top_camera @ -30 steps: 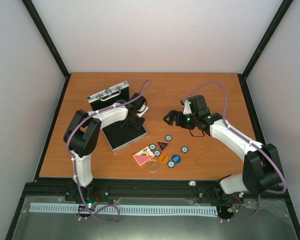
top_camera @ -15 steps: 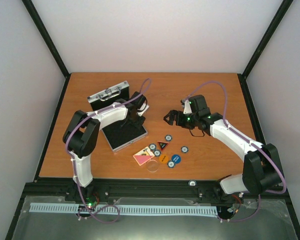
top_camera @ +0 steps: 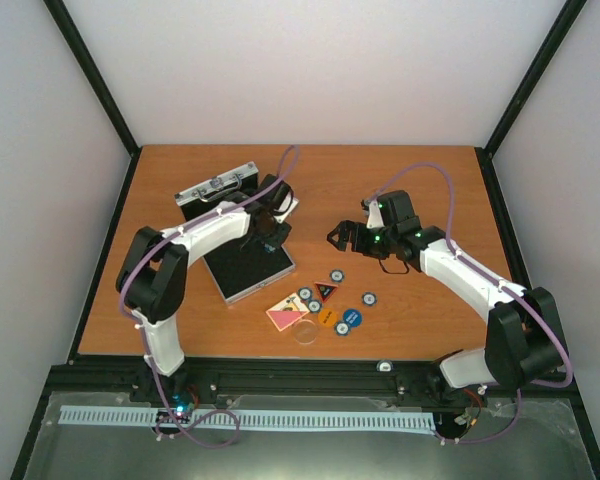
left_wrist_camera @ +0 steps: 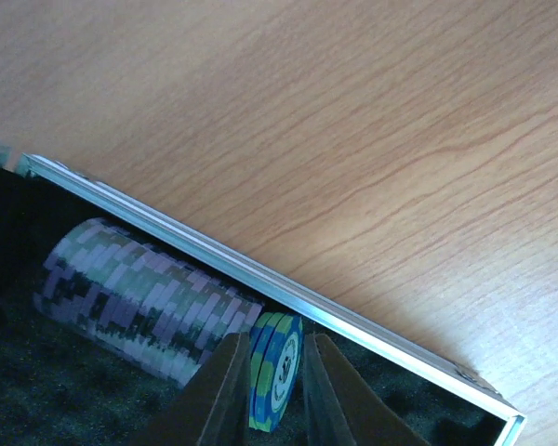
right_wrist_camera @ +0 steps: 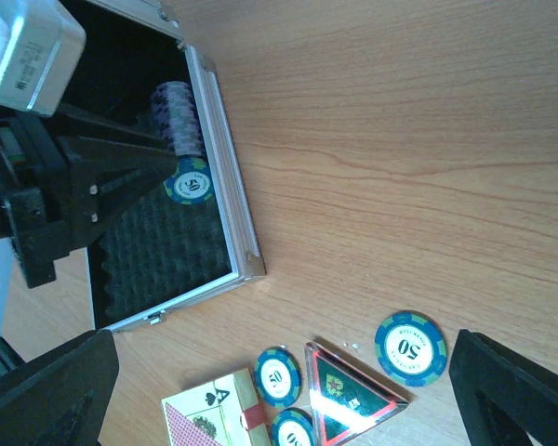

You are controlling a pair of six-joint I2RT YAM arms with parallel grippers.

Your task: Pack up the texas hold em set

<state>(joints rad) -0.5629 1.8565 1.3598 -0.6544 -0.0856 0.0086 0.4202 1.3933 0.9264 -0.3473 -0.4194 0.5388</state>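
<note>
Fingers of the left arm (left_wrist_camera: pixel 234 395) are slightly parted just above a short stack of blue-green chips with white markings (left_wrist_camera: pixel 275 364), neither pad touching its flat faces, at the bottom centre of the left wrist view. The stack stands on edge inside the small silver aluminium case with black foam lining (left_wrist_camera: pixel 260 271), just beside a longer row of purple-grey chips (left_wrist_camera: pixel 139 297) that also lies on edge along the case's metal rim. In the top view the case sits left of centre on the brown wooden worktop (top_camera: pixel 430 180), with its lid (top_camera: pixel 217 185) raised towards the upper left.

The right arm's fingers (top_camera: pixel 340 237) are spread wide and grasp nothing. They hang right of centre, apart from the case.

Below and between both sets of fingers lie the loose pieces: a pink card deck (top_camera: pixel 284 317), a red-black triangle (top_camera: pixel 326 291), an orange disc (top_camera: pixel 327 317), a blue disc (top_camera: pixel 351 318), a clear disc (top_camera: pixel 305 333) and several single blue-white chips (top_camera: pixel 369 297).
</note>
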